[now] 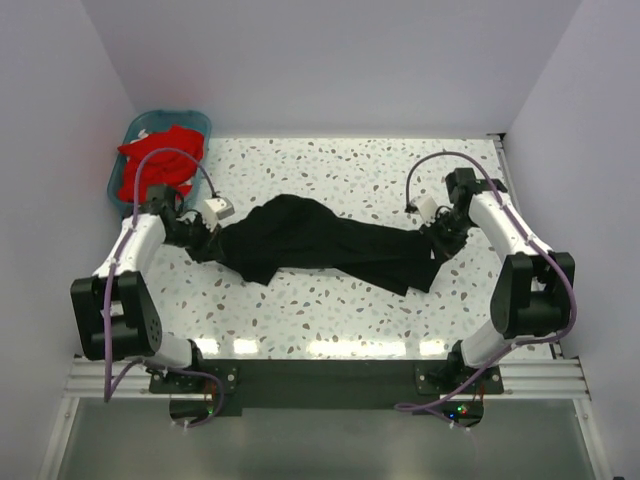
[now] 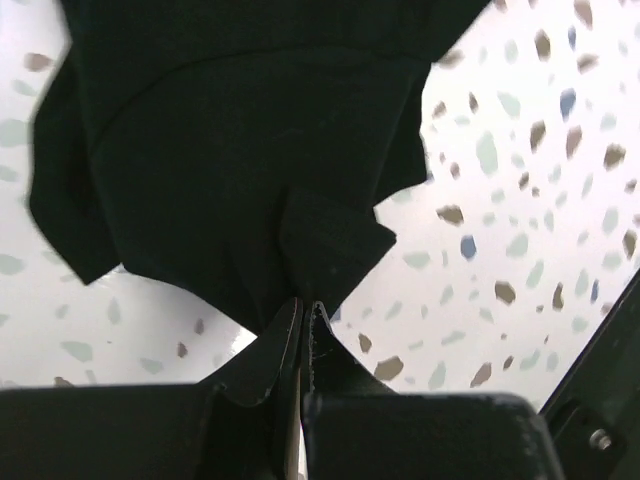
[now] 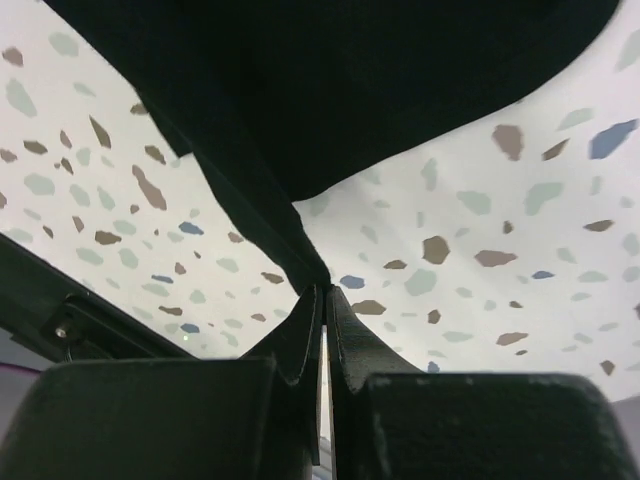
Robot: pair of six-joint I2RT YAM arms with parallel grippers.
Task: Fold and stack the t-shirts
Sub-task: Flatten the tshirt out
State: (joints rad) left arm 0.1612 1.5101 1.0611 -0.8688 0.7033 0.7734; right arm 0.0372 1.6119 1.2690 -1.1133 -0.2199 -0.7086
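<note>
A large black t-shirt (image 1: 320, 243) lies bunched and stretched across the middle of the speckled table. My left gripper (image 1: 203, 240) is shut on its left edge; in the left wrist view the black cloth (image 2: 250, 160) runs up from the closed jaws (image 2: 306, 305). My right gripper (image 1: 437, 243) is shut on its right edge; in the right wrist view the cloth (image 3: 330, 90) hangs taut from the closed jaws (image 3: 325, 290). Red t-shirts (image 1: 155, 165) lie heaped in the teal basket at the far left.
The teal plastic basket (image 1: 196, 124) stands at the table's back left corner, just behind the left arm. White walls enclose the table on the left, back and right. A dark rail runs along the near edge (image 1: 320, 375).
</note>
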